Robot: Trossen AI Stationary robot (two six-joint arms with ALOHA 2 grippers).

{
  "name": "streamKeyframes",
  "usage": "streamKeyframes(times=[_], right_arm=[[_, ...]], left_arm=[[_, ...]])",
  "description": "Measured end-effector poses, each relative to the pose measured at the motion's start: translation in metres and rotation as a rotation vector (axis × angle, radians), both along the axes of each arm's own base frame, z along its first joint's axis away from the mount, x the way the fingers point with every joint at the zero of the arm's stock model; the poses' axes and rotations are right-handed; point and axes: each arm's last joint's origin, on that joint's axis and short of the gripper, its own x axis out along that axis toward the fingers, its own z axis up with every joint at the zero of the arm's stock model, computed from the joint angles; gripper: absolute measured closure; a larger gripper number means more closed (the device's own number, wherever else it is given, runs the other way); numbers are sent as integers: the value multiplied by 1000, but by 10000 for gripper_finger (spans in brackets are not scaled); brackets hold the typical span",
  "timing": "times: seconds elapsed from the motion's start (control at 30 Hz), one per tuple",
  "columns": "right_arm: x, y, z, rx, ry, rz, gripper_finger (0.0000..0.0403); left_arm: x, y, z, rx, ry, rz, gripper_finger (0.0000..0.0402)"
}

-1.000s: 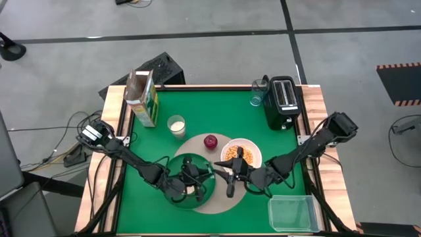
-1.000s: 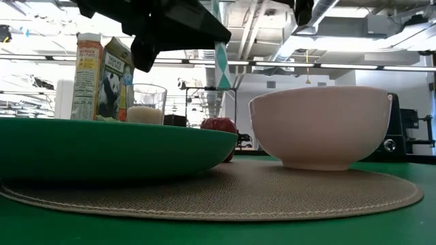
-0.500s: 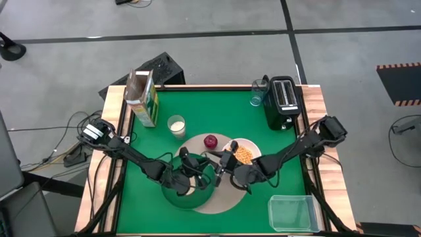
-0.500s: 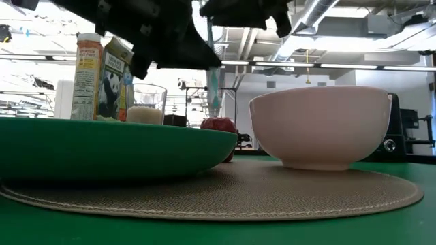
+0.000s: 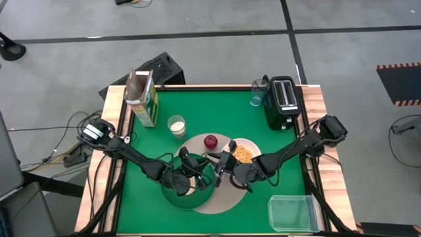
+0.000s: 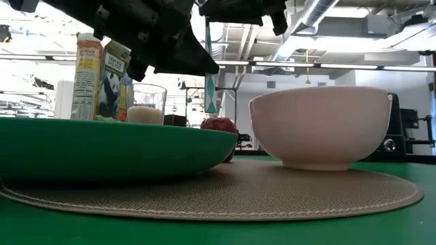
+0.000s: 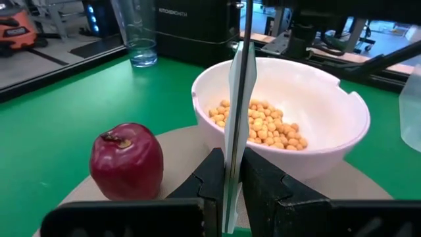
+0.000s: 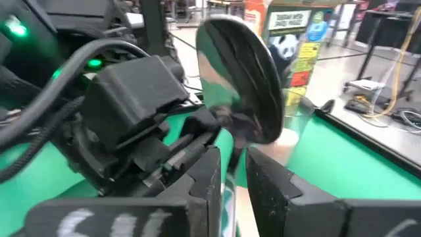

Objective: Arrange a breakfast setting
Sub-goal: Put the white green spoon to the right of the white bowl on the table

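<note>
Left wrist view: the metal spoon [image 7: 235,125] stands pinched between the left gripper's fingers, beside the white bowl [image 7: 329,141]. The cereal box [image 8: 297,41] shows a panda; its words are too small to read.

One apple [image 5: 210,141], bowl [image 5: 247,153], plate [image 5: 191,195], spoon [image 7: 237,118], toaster [image 5: 283,102], cereal box [image 5: 143,97]; two glasses [image 5: 175,125].

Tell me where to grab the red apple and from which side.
Probably across its widest middle, coming straight down from above: the red apple stands stem-up on the placemat, with the white bowl close beside it, so a sideways approach looks crowded.
</note>
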Motion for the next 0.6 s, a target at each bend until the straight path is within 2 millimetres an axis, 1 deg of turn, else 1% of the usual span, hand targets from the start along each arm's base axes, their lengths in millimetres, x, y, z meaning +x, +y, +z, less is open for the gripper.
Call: streamKeyframes(times=[0.27,0.6], right_arm=[[1,-2,0,2,3,6,317],[1,-1,0,0,7,19,385]], left_arm=[[0,0,-1,8,9,-1,379],[0,0,0,18,13,-1,350]])
